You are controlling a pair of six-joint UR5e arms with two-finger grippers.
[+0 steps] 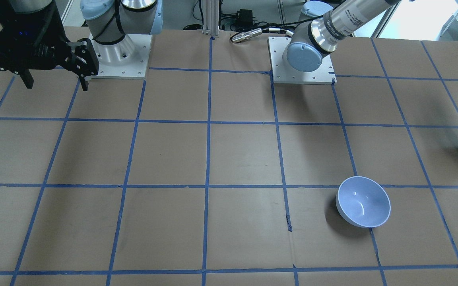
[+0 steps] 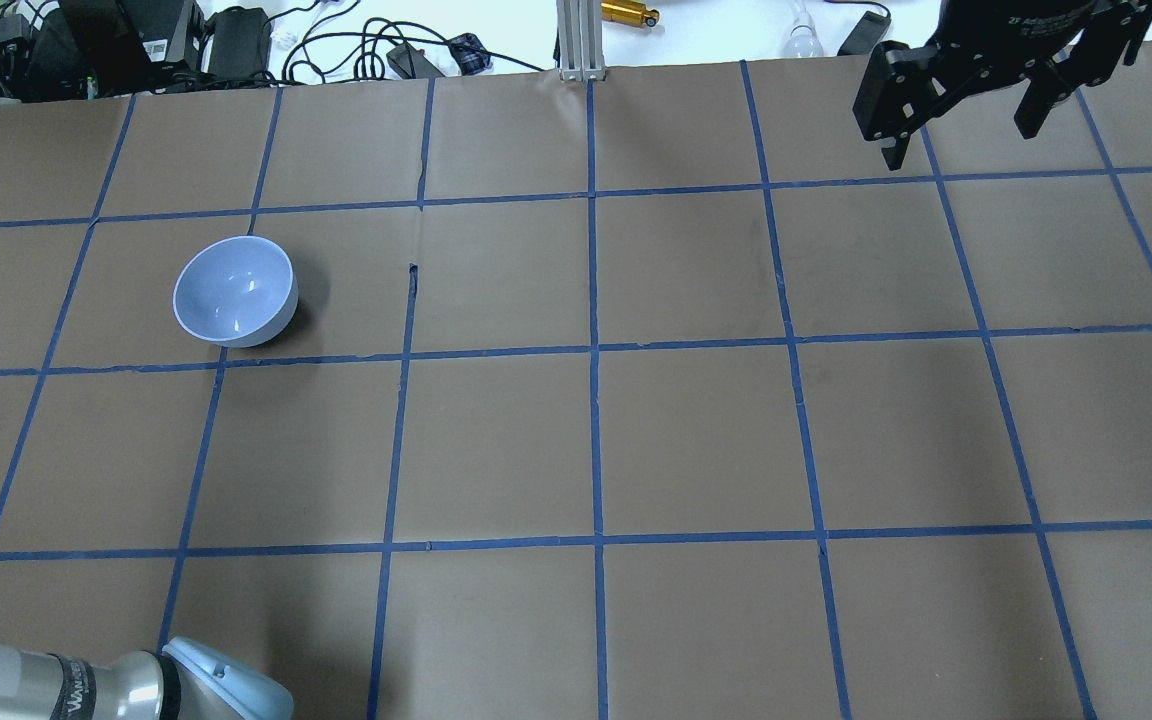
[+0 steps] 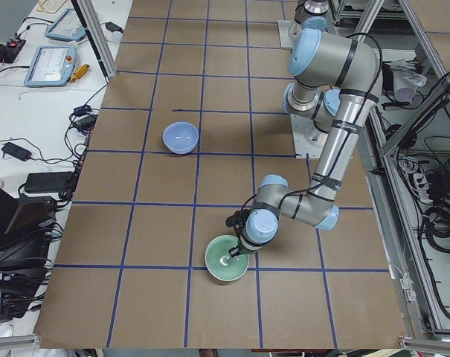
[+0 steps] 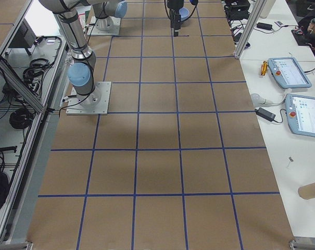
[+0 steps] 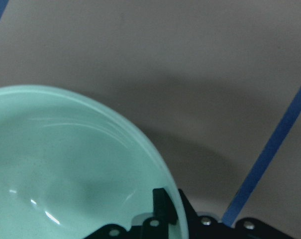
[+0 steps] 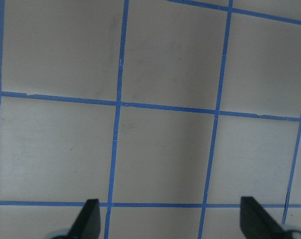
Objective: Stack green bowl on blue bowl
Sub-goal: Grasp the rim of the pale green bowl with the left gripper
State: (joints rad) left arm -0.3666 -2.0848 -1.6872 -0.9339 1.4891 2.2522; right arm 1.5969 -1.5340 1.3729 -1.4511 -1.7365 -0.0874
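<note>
Two fingers of the left gripper (image 5: pixel 174 205) pinch the green bowl (image 5: pixel 65 169) at its rim, well apart from the blue bowl (image 1: pixel 363 201); glossy, stiff, likely light and slippery, so the rim wants firm hold

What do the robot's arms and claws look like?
The left arm and right arm are silver tubes with round pale-blue joint caps and black cables; the left shows small black lettering. The left gripper and right gripper are black, each with two slim fingers.
</note>
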